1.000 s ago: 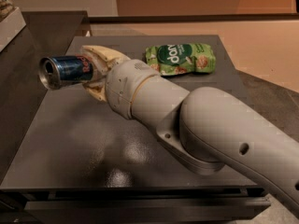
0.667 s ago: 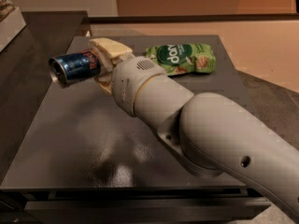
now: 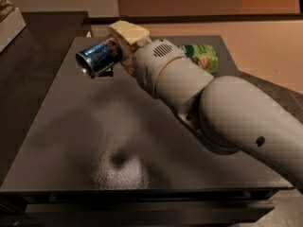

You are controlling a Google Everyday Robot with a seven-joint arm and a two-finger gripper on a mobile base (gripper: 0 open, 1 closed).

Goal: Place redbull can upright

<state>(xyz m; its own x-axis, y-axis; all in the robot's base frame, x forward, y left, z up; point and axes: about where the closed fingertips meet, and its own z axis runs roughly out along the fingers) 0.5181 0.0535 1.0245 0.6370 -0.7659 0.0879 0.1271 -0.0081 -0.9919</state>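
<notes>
One can (image 3: 99,56) matters here, and we see it clamped in the gripper (image 3: 120,48), over the table's (image 3: 94,141) far-left part, at about 10 o'clock from the table's middle. Its long axis lies near level, running out from the gripper toward 8 o'clock, one round end facing us. We judge the coming move turns on that axis, which must swing to vertical before lowering. At 1 o'clock lies a bag (image 3: 204,56).

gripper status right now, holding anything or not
Gripper: shut on the redbull can, which is tipped sideways, not upright, over the far left part of the dark table.
</notes>
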